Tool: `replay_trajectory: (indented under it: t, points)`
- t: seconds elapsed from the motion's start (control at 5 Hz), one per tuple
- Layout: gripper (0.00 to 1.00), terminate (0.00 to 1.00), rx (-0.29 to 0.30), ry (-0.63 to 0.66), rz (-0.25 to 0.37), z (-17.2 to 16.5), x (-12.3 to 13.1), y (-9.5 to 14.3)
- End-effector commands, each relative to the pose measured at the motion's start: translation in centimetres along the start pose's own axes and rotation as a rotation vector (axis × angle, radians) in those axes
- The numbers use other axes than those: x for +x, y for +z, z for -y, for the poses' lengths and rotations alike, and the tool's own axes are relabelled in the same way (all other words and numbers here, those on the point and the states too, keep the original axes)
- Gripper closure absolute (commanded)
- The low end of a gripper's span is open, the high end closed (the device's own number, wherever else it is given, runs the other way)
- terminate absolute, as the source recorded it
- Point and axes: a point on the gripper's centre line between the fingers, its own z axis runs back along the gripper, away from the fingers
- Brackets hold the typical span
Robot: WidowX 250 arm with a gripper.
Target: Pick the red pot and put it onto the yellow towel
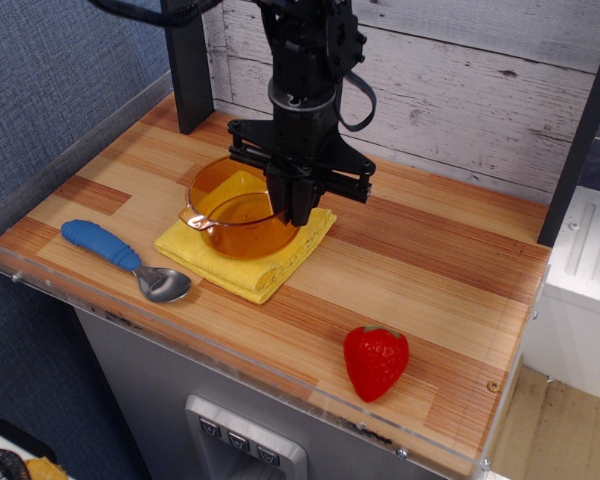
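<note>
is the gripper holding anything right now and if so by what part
Yes. The gripper is shut on the red pot, pinching its right rim, over the yellow towel.

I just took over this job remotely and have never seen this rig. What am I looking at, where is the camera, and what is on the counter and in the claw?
There is one view, taken from in front of and above a wooden counter with a clear rim. The black machine coming down from the top is a single robot arm; its claw is the gripper. The gripper is shut on the right rim of the red pot, a see-through orange pot. The pot is over the yellow towel, low on it; whether it is resting there I cannot tell. Also on the counter are a blue-handled spoon left of the towel and a strawberry near the front edge, both apart from the towel.
</note>
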Motion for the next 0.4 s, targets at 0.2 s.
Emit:
replay_trajectory:
  t: [0.2]
  points:
    - [1.0, 0.0, 0.047, 0.051, 0.033, -0.9, 0.41, -0.63]
